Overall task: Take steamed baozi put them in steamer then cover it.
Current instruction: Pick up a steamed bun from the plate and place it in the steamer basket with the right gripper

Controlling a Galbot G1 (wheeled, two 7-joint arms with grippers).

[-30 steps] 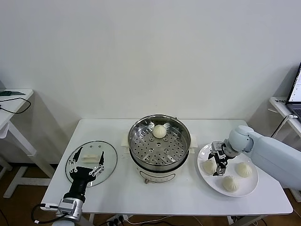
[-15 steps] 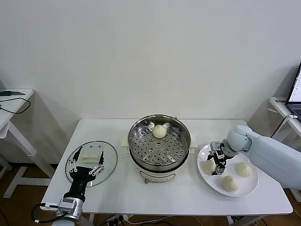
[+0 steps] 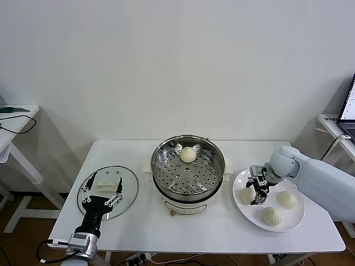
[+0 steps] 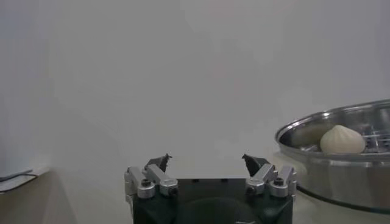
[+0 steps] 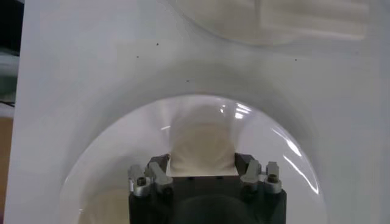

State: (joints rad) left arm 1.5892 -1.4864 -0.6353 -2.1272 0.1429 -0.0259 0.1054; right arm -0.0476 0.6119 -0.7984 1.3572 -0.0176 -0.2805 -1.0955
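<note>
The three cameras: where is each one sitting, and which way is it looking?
Head view: up high, looking down at the table; both arms show.
Left wrist view: behind the open left tool, facing the steamer.
Right wrist view: above the plate, right tool closed on a baozi.
Shared: head and left wrist views both show the bun in the steamer.

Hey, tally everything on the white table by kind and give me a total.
Off-white round dough buns: 4
Shiny stainless-steel steamer pot: 1
Clear glass lid with white handle: 1
Flat white plate: 1
Total: 7
</note>
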